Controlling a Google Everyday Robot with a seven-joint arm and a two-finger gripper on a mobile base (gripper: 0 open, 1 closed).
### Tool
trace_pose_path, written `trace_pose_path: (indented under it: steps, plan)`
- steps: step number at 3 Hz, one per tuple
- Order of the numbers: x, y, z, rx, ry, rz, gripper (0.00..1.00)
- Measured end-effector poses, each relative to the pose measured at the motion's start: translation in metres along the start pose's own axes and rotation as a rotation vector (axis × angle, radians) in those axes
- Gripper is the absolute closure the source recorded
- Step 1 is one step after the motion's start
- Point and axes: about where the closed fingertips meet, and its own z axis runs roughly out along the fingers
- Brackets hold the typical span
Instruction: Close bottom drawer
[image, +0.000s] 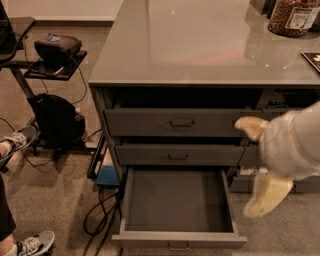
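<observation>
The bottom drawer (177, 200) is pulled fully out of the grey cabinet, low in the camera view. Its plain grey tray is empty. Its low flat front (150, 239) faces me, with a small metal pull (178, 246) at its centre. My gripper (257, 170), cream-coloured at the end of a white arm, hangs at the right. It is level with the middle drawers, above and just right of the bottom drawer's right front corner, and holds nothing that I can see. It does not touch the drawer.
Two taller-fronted drawers (182, 122) (177, 155) sit above, slightly ajar. The countertop (200, 45) carries a jar (290, 15) at the back right. At the left are a backpack (55, 117), a blue box (107, 175), floor cables (100, 210) and a person's shoes (20, 140).
</observation>
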Motion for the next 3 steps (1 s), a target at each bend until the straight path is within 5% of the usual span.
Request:
trace_pose_path:
  steps: [1, 2, 3]
  plan:
    - [0.019, 0.036, 0.115, -0.121, -0.066, -0.012, 0.0]
    - [0.075, 0.109, 0.235, -0.266, -0.04, 0.119, 0.0]
    - [0.128, 0.18, 0.316, -0.346, -0.012, 0.206, 0.0]
